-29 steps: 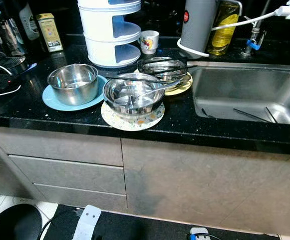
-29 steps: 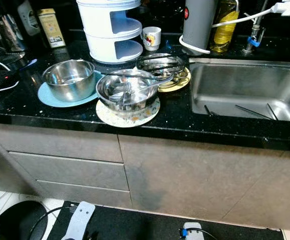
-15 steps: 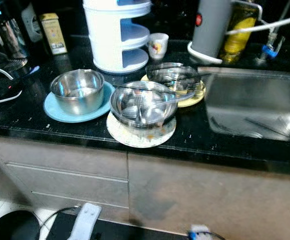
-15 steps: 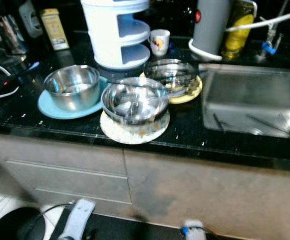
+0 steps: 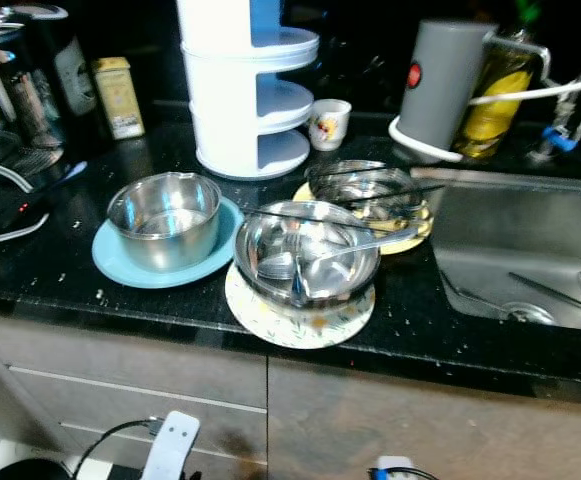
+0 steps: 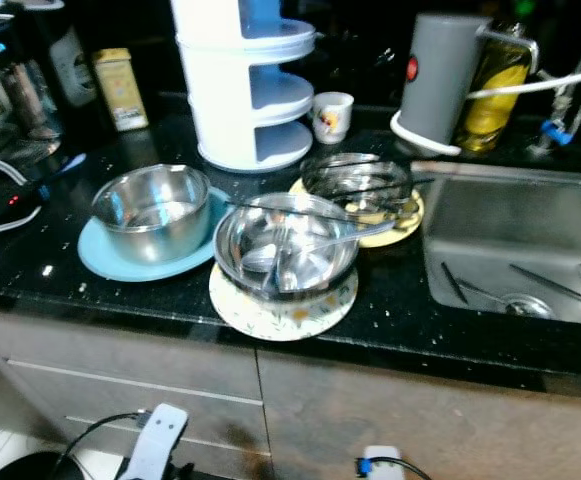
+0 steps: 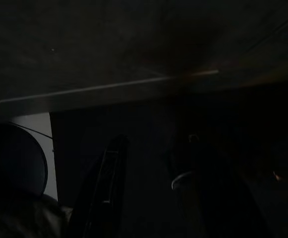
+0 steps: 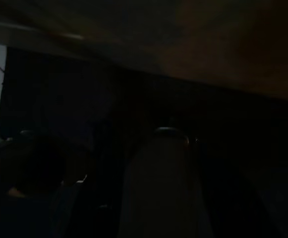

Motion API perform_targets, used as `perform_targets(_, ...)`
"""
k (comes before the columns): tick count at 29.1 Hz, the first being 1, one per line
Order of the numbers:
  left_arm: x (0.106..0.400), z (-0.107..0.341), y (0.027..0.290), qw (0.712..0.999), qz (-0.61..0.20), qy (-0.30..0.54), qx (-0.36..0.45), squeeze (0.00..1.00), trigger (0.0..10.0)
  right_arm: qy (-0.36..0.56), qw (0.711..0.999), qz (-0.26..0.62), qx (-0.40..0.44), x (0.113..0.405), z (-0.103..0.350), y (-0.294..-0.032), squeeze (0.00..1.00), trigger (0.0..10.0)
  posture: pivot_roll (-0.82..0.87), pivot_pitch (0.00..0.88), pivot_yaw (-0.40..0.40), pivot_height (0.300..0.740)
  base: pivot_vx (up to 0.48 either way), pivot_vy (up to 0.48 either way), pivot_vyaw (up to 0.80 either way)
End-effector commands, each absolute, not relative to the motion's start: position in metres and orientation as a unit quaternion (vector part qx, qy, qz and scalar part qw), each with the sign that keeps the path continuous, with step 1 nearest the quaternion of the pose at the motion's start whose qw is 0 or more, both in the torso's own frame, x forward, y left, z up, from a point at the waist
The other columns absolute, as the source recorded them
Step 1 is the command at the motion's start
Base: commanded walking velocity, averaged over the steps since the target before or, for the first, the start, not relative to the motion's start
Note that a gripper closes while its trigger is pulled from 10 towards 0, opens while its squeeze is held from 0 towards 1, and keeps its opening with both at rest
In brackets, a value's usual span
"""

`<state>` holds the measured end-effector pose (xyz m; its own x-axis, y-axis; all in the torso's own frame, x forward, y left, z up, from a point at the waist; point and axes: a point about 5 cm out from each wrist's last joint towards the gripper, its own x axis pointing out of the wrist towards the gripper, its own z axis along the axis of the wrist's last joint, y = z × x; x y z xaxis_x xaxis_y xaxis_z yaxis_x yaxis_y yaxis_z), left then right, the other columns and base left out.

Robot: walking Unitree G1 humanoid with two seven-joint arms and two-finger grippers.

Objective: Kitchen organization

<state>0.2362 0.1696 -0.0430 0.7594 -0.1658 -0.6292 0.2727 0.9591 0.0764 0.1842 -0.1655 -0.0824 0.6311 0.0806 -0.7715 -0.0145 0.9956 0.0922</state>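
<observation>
As the camera nears, larger steel bowls (image 5: 306,255).

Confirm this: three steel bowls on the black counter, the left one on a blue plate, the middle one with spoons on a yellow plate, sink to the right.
Not quite. In the left eye view the middle bowl with the spoons sits on a white patterned plate; the yellow plate is under the rear bowl. The left bowl on the blue plate and the sink are right.
</observation>
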Motion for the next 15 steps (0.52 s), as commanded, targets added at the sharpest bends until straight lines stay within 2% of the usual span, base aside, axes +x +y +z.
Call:
perform_targets(1,0.227,-0.05,0.171,0.925,-0.126,0.348,0.088,0.0,10.0,0.445,0.894,0.025,0.036,0.176,-0.087,-0.167,0.0,10.0,-0.06,0.145,0.013,0.74,0.0,0.0,0.0)
perform_targets(8,0.222,-0.05,0.169,0.918,-0.17,0.338,0.121,0.0,10.0,0.464,0.885,0.026,0.023,0.169,-0.09,-0.17,0.0,10.0,-0.06,0.149,0.01,0.74,0.0,0.0,0.0)
perform_targets(11,0.224,-0.042,0.168,0.915,-0.211,0.307,0.154,0.0,10.0,0.465,0.885,0.025,0.023,0.168,-0.091,-0.171,0.0,10.0,-0.06,0.148,0.01,0.74,0.0,0.0,0.0)
perform_targets(13,0.229,-0.015,0.168,0.915,-0.279,0.231,0.176,0.0,10.0,0.457,0.889,0.024,0.028,0.169,-0.09,-0.172,0.0,10.0,-0.06,0.151,0.007,0.74,0.0,0.0,0.0)
perform_targets(15,0.229,0.0,0.167,0.913,-0.305,0.205,0.175,0.0,10.0,0.451,0.892,0.025,0.033,0.17,-0.089,-0.173,0.0,10.0,-0.06,0.152,0.003,0.74,0.0,0.0,0.0)
